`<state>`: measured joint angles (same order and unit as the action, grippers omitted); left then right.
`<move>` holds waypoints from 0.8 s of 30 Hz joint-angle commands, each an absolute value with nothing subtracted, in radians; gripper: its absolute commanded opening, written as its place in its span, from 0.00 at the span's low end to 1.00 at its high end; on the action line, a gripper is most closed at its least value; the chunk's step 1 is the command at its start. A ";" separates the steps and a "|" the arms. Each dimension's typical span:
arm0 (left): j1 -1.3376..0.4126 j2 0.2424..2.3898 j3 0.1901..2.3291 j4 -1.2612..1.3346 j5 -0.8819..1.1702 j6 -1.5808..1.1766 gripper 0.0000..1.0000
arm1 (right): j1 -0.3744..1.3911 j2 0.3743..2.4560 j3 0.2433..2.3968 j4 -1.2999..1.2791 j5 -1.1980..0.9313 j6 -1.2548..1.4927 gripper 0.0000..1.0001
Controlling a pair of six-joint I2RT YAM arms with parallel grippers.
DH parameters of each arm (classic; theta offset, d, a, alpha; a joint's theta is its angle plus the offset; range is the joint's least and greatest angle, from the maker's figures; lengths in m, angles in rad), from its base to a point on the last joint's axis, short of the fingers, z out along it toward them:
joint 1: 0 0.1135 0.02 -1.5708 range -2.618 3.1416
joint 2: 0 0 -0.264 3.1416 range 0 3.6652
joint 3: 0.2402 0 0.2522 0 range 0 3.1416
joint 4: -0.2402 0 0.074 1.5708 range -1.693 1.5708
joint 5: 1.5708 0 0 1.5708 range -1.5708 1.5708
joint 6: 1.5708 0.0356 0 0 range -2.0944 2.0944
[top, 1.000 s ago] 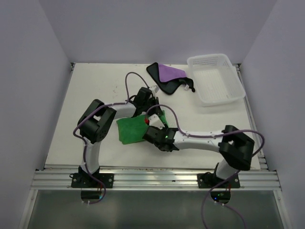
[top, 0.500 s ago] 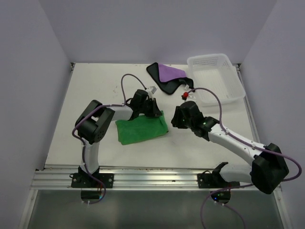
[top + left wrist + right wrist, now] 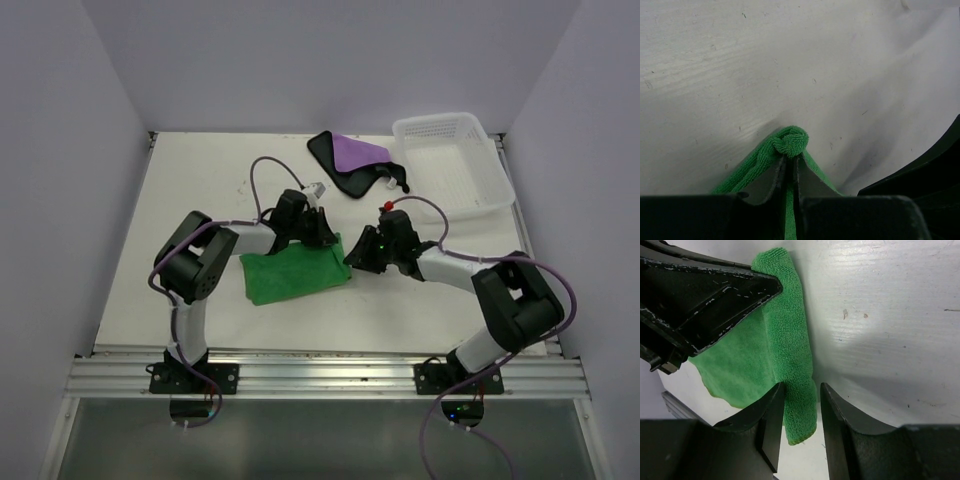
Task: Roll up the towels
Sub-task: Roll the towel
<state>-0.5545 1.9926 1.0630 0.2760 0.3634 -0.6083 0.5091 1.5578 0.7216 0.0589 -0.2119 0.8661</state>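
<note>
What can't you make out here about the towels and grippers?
Top view: its own wrist hides the left gripper tips and the green towel corner they pinch.
Left wrist view: the towel's body is cut off at the bottom edge.
Right wrist view: the left arm covers the towel's upper left, beyond the open right gripper.
Purple towel: dark bit beside the basket too small to identify.

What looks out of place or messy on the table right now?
The purple towel lies crumpled at the far edge of the table beside the basket, one flap folded over so its black back shows. A corner of the green towel is bunched in the shut left gripper; the right gripper straddles its edge, open.
</note>
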 commanded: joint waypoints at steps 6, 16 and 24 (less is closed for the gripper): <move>-0.542 1.965 1.017 0.293 0.353 -0.603 0.00 | 0.506 1.635 0.699 0.169 -0.265 0.881 0.39; -0.543 1.945 0.980 0.311 0.315 -0.626 0.00 | 0.514 1.677 0.673 0.189 -0.290 0.850 0.39; -0.543 1.930 0.954 0.328 0.273 -0.666 0.00 | 0.591 1.675 0.657 0.091 -0.180 0.759 0.35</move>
<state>-0.5510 1.9533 0.9794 0.3443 0.3279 -0.6598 0.5613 1.6596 0.6933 0.1963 -0.2508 0.8265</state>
